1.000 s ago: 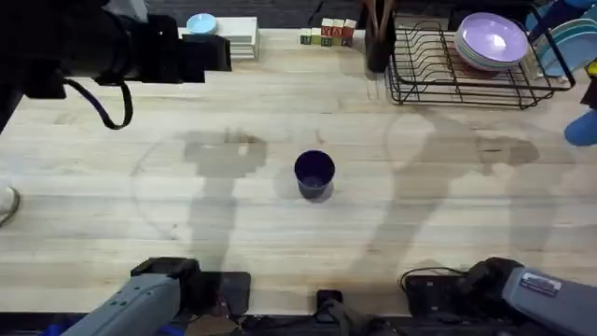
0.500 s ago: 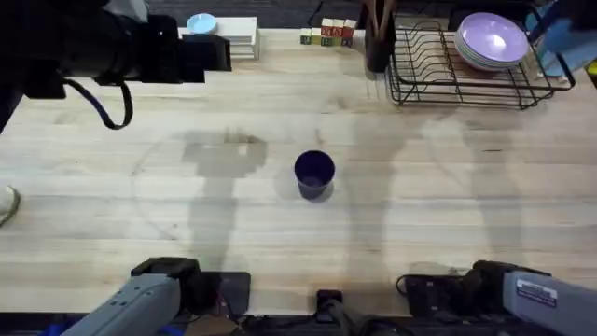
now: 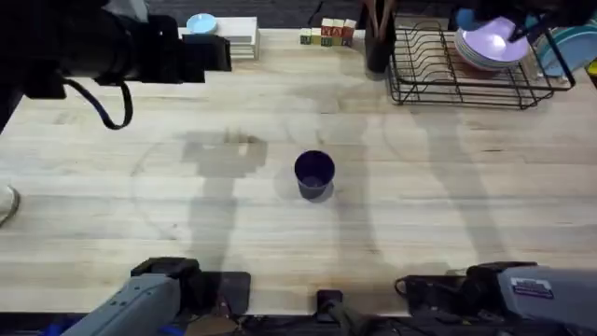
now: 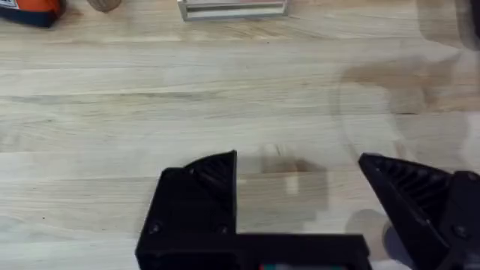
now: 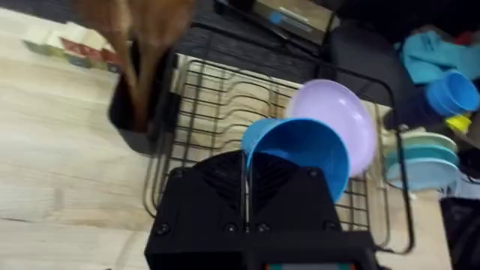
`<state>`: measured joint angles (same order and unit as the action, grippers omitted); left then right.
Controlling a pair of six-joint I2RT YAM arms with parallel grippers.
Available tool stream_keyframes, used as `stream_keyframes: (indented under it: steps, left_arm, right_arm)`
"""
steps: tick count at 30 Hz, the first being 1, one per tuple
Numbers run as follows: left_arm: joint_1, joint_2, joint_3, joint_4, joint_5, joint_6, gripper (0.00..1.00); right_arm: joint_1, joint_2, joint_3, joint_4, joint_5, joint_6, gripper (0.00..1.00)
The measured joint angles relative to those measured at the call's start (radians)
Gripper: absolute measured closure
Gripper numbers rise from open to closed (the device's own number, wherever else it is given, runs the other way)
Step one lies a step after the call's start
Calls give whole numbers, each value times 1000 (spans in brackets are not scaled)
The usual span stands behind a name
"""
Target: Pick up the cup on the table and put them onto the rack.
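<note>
Nearest the arms' bases, only bare planks of the table (image 3: 448, 224) are seen, and out at the middle a dark blue cup (image 3: 314, 174) is left standing upright with its mouth up, well apart from both arms and untouched; that one is judged to be work not yet begun. Over on the far left, the left gripper (image 4: 300, 199) is held above bare wood with its jaws spread wide and nothing between them, near a stack of white plates (image 3: 227, 37) at the far edge, so no part of the job is being done on that side. At the far right the action is found: the rack (image 3: 438, 67) is seen from the right wrist, and the right gripper (image 5: 246, 191) is closed on the rim of a light blue cup (image 5: 304, 154), which is carried tilted over the wire bars, just in front of a lilac plate (image 5: 349, 120) already lying flat on top of a stack there. A dark utensil holder (image 5: 135, 112) is seen at the rack's left end. Whether the blue cup is touching the wires cannot be told; it is judged to be at the point of placing, not yet released. So one cup is nearly delivered, a release is wanted, and the dark cup at the middle is left to be fetched.
</note>
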<state>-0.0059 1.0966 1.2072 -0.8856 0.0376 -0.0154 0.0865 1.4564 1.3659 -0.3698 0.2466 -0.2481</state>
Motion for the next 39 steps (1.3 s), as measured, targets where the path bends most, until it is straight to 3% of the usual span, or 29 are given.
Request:
stream_keyframes:
  steps: [10,18,22,38,39]
  left_arm:
    - [0,0,0,0,0,0,7]
    - [0,0,0,0,0,0,7]
    - [0,0,0,0,0,0,7]
    - [0,0,0,0,0,0,7]
    - [0,0,0,0,0,0,7]
  right_arm:
    - [80,110,0,26,-28,16,971]
    - [82,176,0,-2,-82,42,971]
    - [81,202,0,-67,-87,50,971]
    - [80,301,0,-76,-90,77,971]
    - [80,301,0,-77,-90,85,860]
